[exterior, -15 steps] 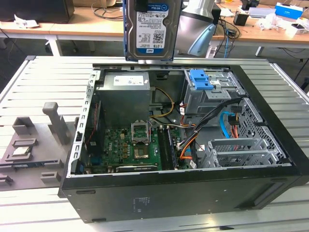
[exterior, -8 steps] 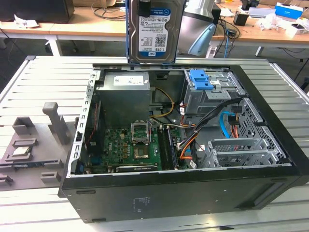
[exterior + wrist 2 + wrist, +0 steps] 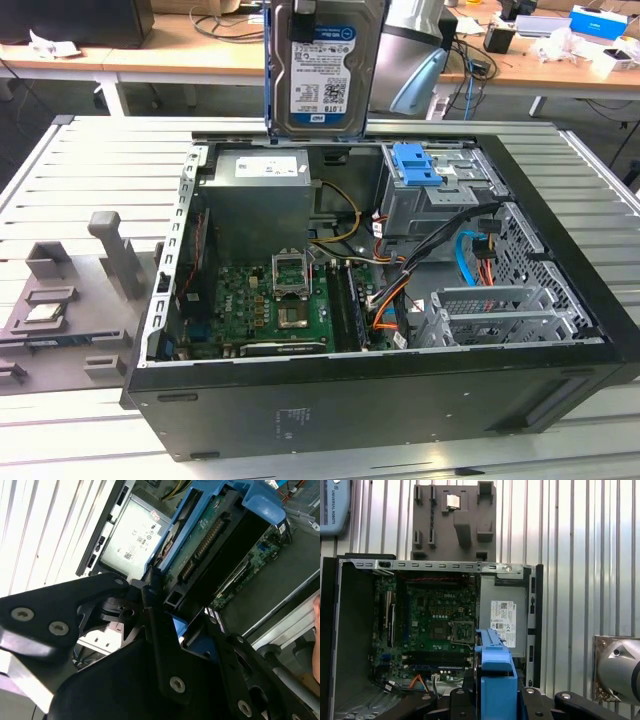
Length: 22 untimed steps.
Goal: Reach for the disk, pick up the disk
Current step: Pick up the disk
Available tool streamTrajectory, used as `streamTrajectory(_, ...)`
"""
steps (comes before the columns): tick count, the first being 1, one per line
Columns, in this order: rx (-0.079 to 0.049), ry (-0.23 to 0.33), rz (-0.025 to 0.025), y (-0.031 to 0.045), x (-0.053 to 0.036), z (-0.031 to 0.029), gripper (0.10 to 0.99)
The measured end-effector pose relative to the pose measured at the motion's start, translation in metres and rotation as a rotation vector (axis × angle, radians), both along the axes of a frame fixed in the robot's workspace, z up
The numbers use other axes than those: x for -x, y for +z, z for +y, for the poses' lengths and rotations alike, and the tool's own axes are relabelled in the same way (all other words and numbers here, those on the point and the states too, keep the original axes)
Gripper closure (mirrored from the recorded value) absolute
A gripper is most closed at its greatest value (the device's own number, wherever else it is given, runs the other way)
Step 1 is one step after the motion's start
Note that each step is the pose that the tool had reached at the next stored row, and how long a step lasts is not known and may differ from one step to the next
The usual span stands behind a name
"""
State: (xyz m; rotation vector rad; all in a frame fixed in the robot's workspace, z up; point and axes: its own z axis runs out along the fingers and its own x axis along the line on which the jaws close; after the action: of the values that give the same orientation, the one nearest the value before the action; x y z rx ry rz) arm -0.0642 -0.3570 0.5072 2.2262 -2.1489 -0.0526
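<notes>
The disk [image 3: 325, 70], a silver drive with a white-and-blue label and blue side rails, hangs upright in the air above the back edge of the open computer case [image 3: 380, 400]. My gripper [image 3: 496, 696] is shut on it, with black fingers [image 3: 465, 697] pressed against its flat faces from both sides. In the second wrist view the disk [image 3: 210, 535] shows its green circuit side, and the gripper [image 3: 172, 617] clamps its near end. In the exterior view the gripper's body is cut off by the picture's upper edge.
Inside the case lie the motherboard [image 3: 270, 300], a power supply [image 3: 265, 190], cables, and a blue latch piece on a grey drive cage [image 3: 420, 170]. A grey fixture with a small silver chip [image 3: 45, 312] sits at the exterior view's left on the slatted table [image 3: 90, 170].
</notes>
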Motion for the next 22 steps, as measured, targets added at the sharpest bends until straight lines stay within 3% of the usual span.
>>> streamTrajectory(22,0.000,0.000,0.0000,-0.0166,-0.0115,0.0000,0.722)
